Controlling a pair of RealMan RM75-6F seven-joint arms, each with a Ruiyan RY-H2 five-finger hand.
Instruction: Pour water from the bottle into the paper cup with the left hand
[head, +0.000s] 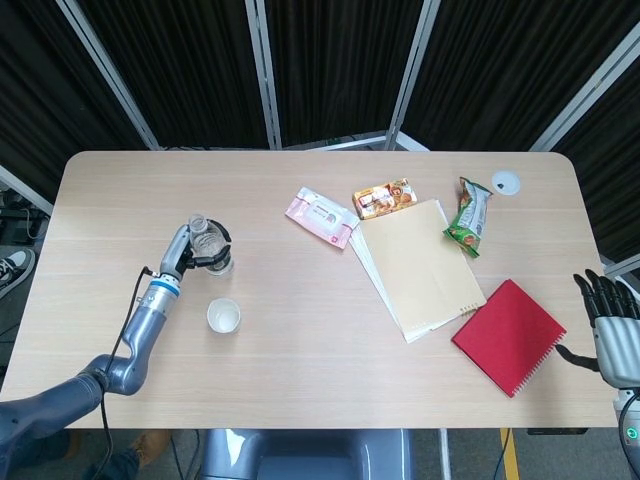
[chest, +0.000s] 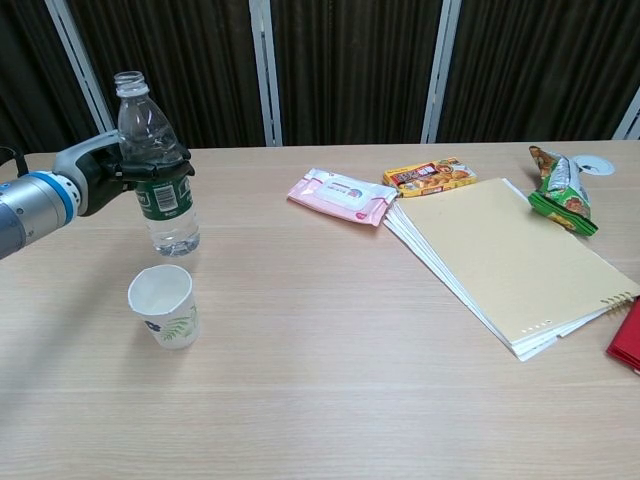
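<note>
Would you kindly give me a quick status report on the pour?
Left hand grips bottle upright, uncapped, behind paper cup. Right hand open, off table's right edge. Nothing between bottle and cup.

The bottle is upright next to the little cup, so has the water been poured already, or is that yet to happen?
I cannot tell from this moment whether water is in the paper cup; its inside is not clear. In hand: the left hand grips the uncapped water bottle, upright just behind the cup, some water at its bottom. Left: setting it down and letting go, if pouring is done. The right hand waits at the table's edge, open.
</note>
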